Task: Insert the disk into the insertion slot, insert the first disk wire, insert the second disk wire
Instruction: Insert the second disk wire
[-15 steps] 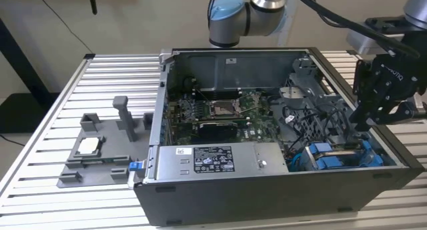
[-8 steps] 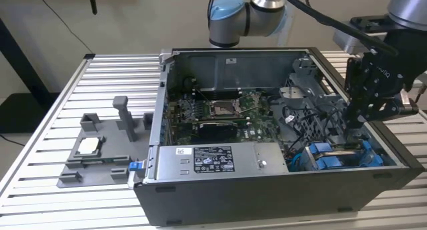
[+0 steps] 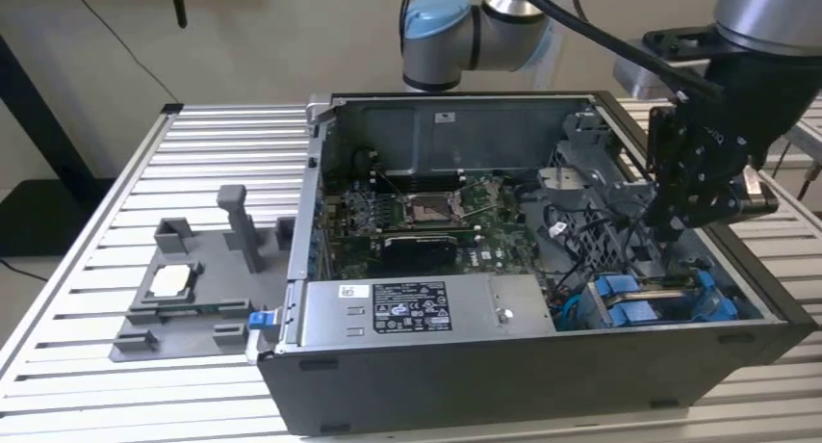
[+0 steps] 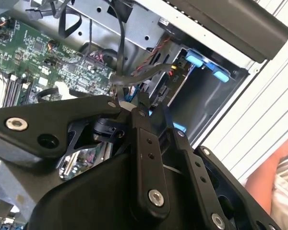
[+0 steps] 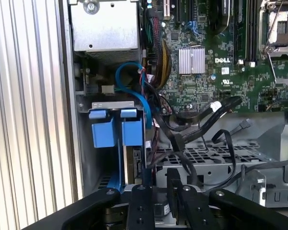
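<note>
The open computer case (image 3: 514,366) stands on the slatted table. The insertion slot (image 3: 661,291) is at the case's corner toward the exterior view's right. The disk's bright blue carrier (image 5: 119,132) sits inside the slot, and the carrier (image 3: 619,300) also shows from outside. My gripper (image 3: 664,236) hangs just above the slot. Both wrist views show its fingers close together, gripper (image 5: 161,178) and gripper (image 4: 146,103). A blue disk wire (image 5: 145,108) loops down beside the carrier. Other black wires (image 5: 201,127) lie loose beside it.
The grey labelled power-supply box (image 3: 411,308) runs along the case's front, with the green motherboard (image 3: 424,217) behind it. A grey fixture with a silver chip (image 3: 173,281) lies on the table at the exterior view's left. A person's arm (image 4: 273,177) is beside the table.
</note>
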Robot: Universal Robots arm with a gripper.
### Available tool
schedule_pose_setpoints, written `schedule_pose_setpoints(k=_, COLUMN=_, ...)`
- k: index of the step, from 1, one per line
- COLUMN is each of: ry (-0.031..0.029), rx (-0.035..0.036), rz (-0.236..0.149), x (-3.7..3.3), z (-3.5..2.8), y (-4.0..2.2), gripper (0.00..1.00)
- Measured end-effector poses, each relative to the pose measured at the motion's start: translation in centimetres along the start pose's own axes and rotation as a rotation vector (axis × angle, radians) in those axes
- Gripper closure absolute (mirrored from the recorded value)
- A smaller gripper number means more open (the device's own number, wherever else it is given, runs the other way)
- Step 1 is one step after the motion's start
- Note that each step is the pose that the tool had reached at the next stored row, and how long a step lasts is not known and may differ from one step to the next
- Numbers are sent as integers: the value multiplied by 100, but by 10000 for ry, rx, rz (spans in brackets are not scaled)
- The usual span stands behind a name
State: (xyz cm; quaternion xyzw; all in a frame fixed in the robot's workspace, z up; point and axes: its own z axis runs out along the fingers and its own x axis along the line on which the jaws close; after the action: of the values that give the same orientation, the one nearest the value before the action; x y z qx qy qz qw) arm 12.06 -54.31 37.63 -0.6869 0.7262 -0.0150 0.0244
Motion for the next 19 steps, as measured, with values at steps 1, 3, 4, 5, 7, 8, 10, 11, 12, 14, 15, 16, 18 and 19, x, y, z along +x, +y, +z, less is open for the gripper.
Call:
schedule_pose_setpoints(k=1, ry=-2, rx=33, rz=1, x=-8, z=-1, y=20, gripper=73)
schedule_pose_setpoints(k=3, ry=-6, rx=98, rz=3, x=-26, z=-7, y=54, gripper=73)
schedule_pose_setpoints(k=4, ry=-7, rx=132, rz=5, x=-31, z=-13, y=69, gripper=73)
schedule_pose_setpoints(k=5, ry=-10, rx=171, rz=7, x=-35, z=-20, y=82, gripper=73)
schedule_pose_setpoints(k=7, ry=-11, rx=242, rz=11, x=-41, z=-38, y=106, gripper=73)
schedule_pose_setpoints(k=8, ry=-16, rx=276, rz=13, x=-45, z=-44, y=119, gripper=73)
schedule_pose_setpoints(k=10, ry=-19, rx=348, rz=18, x=-56, z=-51, y=153, gripper=73)
schedule_pose_setpoints(k=11, ry=-20, rx=378, rz=18, x=-61, z=-53, y=169, gripper=73)
schedule_pose_setpoints(k=12, ry=-22, rx=407, rz=19, x=-67, z=-55, y=187, gripper=73)
schedule_pose_setpoints(k=14, ry=-24, rx=448, rz=20, x=-80, z=-59, y=221, gripper=73)
schedule_pose_setpoints(k=15, ry=-25, rx=467, rz=19, x=-89, z=-61, y=238, gripper=73)
schedule_pose_setpoints(k=16, ry=-27, rx=495, rz=18, x=-98, z=-62, y=258, gripper=73)
schedule_pose_setpoints(k=18, ry=-31, rx=567, rz=18, x=-115, z=-64, y=295, gripper=73)
schedule_pose_setpoints(k=19, ry=-33, rx=602, rz=17, x=-121, z=-68, y=306, gripper=73)
